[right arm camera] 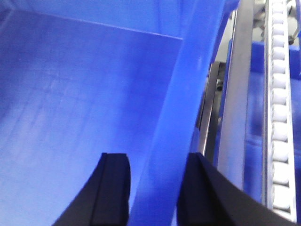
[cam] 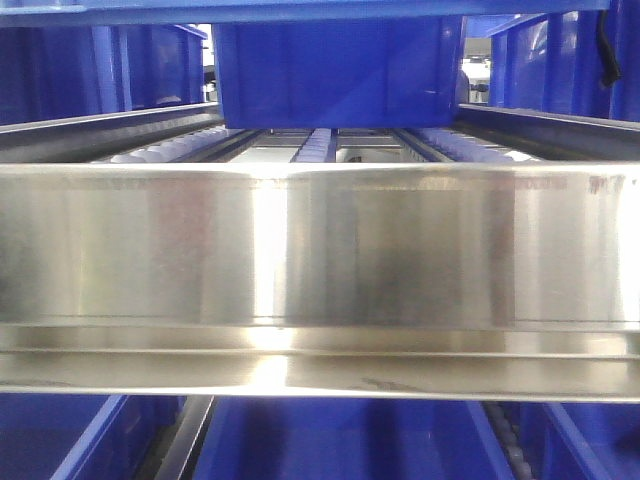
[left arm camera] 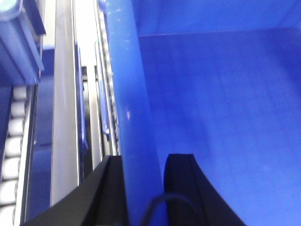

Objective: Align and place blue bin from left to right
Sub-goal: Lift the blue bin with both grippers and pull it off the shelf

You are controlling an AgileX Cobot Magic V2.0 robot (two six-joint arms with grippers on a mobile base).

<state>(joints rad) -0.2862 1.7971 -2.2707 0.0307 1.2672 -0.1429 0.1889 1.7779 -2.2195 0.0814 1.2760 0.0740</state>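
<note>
Though flat-walled, thick-rimmed blue bin (cam: 340, 75).

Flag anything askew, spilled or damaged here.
Nothing stands out. The blue bin looks level over the roller lanes, its walls intact, with the left tool and right tool each clamped over a side wall.

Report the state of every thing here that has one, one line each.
blue bin: upright, empty, over the roller lanes, held at both side walls.
left gripper: shut on the bin's left wall, one finger inside, one outside.
right gripper: shut on the bin's right wall, one finger on each side of it.
</note>
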